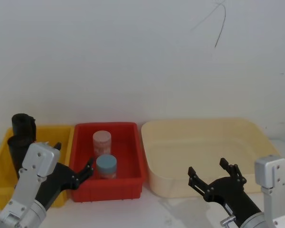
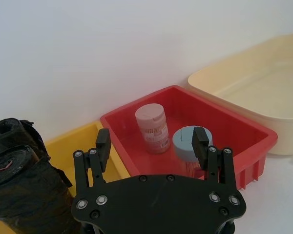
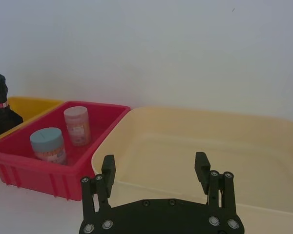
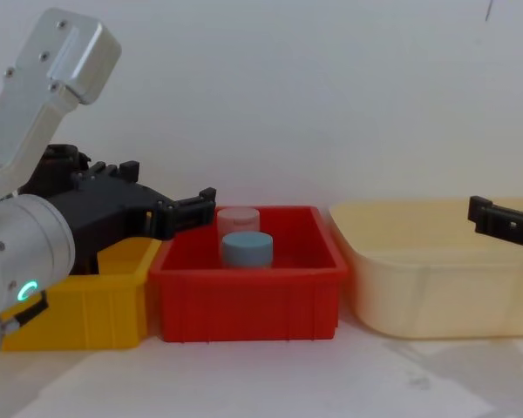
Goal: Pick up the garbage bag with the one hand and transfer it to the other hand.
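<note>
Gaping wide, left tool [image 2: 152, 136] and right tool [image 3: 155, 162] hover; garbage bag [image 2: 27, 195] stands beside second roll [image 2: 12, 131] in yellow bin [image 4: 87, 305].

Garbage bag [image 2: 27, 190]: a tight roll of black plastic with a thin red mark at its top; it stood upright in the yellow bin [image 2: 73, 141], with nothing gripping it.
Left gripper [image 2: 152, 140]: black, its long fingers spread wide and empty, it hung near the roll over the yellow bin's front right corner.
Right gripper [image 3: 155, 163]: fingers likewise apart and empty, it hovered before the cream tub [image 3: 263, 131], well apart from the bag.
</note>
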Tool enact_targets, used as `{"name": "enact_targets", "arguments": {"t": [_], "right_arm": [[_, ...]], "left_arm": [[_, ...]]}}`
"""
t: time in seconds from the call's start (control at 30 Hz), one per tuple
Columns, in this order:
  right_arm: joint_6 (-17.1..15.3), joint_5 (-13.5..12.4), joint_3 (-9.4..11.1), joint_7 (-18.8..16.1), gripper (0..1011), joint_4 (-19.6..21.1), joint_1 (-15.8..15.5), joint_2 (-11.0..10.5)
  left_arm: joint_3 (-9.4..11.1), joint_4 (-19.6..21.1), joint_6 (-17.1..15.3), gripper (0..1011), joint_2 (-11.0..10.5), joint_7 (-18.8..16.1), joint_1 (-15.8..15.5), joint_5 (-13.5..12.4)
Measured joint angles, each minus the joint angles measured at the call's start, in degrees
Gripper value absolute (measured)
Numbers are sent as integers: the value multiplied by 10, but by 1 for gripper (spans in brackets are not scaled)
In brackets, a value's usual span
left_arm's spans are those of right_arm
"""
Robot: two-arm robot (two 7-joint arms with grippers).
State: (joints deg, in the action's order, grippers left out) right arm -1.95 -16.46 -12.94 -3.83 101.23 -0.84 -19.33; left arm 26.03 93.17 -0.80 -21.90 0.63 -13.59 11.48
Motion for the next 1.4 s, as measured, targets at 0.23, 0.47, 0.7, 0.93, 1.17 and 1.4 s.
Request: {"name": "enact_targets", "arguments": {"t": [0.23, 0.47, 0.7, 0.93, 1.17, 1.4], "right_arm": [[0, 0, 0, 0, 1001, 0, 0, 0], [0, 0, 0, 0, 1002, 0, 0, 0], [0, 0, 0, 0, 1001, 0, 0, 0], [0, 0, 0, 0, 1001, 0, 0, 0], [0, 0, 0, 0, 1001, 0, 0, 0], [-6, 2, 2, 0, 1001, 10, -4, -2]], "left_arm": [[0, 0, 0, 1000, 0, 0, 0, 0], [0, 0, 0, 1000, 0, 0, 0, 0], [0, 0, 0, 1000, 0, 0, 0, 0], [0, 0, 0, 1000, 0, 0, 0, 0], [0, 0, 0, 1000, 0, 0, 0, 0], [0, 0, -2, 1000, 0, 8, -3, 3]]}}
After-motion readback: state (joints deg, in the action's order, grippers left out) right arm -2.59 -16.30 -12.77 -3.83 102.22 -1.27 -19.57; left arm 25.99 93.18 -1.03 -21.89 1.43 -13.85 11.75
